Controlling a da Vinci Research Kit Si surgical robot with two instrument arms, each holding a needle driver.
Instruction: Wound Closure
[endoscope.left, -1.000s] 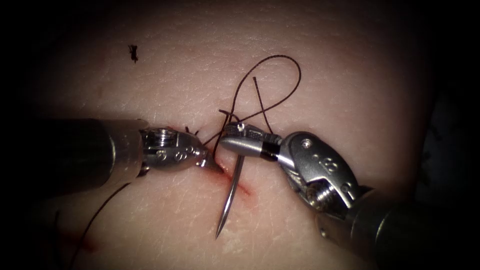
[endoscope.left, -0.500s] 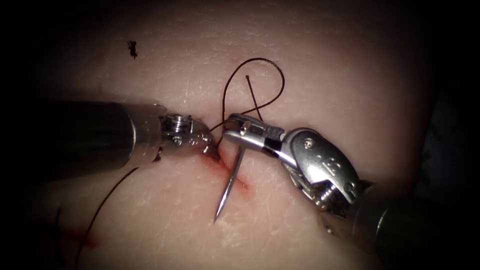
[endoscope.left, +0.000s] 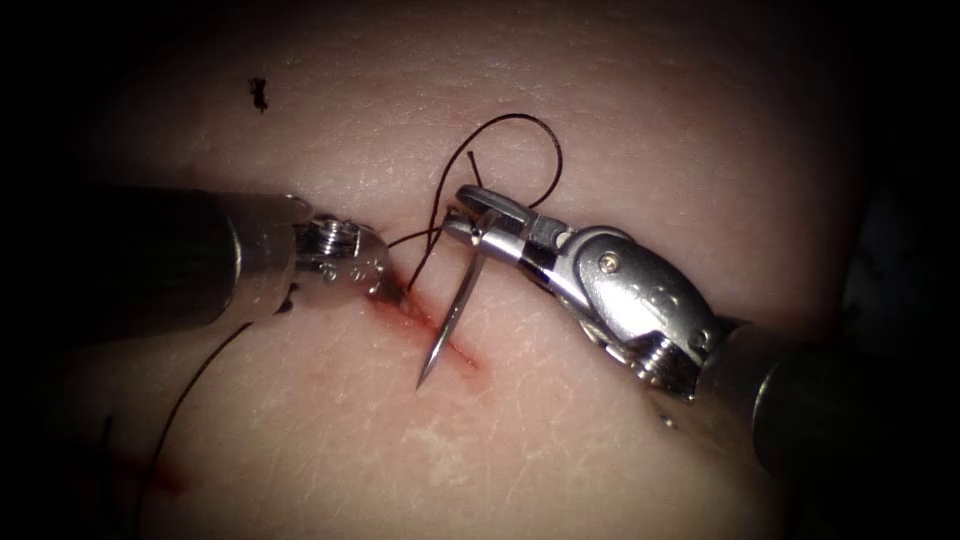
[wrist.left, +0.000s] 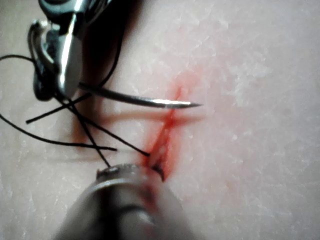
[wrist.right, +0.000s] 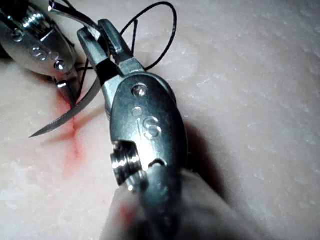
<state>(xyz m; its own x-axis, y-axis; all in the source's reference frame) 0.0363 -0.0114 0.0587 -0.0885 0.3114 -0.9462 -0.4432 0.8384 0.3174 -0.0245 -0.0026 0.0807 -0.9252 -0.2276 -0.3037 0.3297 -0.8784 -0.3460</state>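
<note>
My right tool (endoscope.left: 465, 212) is shut on the needle (endoscope.left: 450, 320) near its thread end. The needle hangs free of the tissue, its tip pointing down across the red cut (endoscope.left: 452, 350). The left tool (endoscope.left: 395, 288) is shut on the tissue at the upper end of the cut, on its left edge. Dark thread (endoscope.left: 520, 116) loops above the right jaws and runs down to the cut by the left tip. The left wrist view has the needle (wrist.left: 150, 101) over the cut (wrist.left: 167, 130). In the right wrist view the needle (wrist.right: 60, 122) curves out to the left of my right tool (wrist.right: 95, 32).
A short cut piece of thread (endoscope.left: 258, 93) lies on the tissue (endoscope.left: 620, 120) at the upper left. More thread (endoscope.left: 195, 385) trails from under the left shaft toward the lower left, past a spot of red fluid (endoscope.left: 165, 487).
Both tools have moved up and to the left, and the cut has shifted with the left tool. The needle rose with the right tool. The thread loop has grown smaller.
</note>
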